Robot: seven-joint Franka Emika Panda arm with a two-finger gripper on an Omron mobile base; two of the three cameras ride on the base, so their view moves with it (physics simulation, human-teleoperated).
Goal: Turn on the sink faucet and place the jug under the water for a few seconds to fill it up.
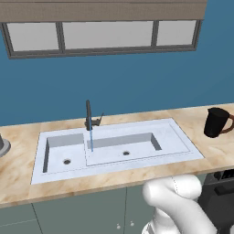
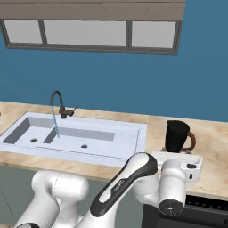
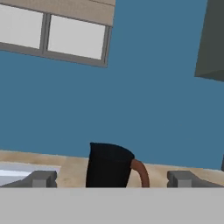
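Note:
The sink faucet (image 1: 88,114) stands behind the two-basin sink (image 1: 173,132), its small lever (image 1: 98,120) angled to the right. A thin light-blue stream of water (image 1: 91,140) falls from the spout into the basin. The black jug (image 1: 215,122) with a brown handle stands upright on the counter to the right of the sink, apart from the water. My gripper (image 3: 113,180) is open, low and just in front of the jug (image 3: 108,166), with one fingertip (image 3: 43,178) on each side of it and not touching it. My white hand (image 2: 178,164) sits right before the jug (image 2: 177,136).
The beige counter (image 1: 18,173) runs along a blue wall with a window (image 1: 105,34) above. A grey object (image 1: 2,146) sits at the counter's left edge. A dark appliance (image 1: 219,192) lies below the jug's end of the counter. A grey cabinet (image 3: 212,39) hangs upper right.

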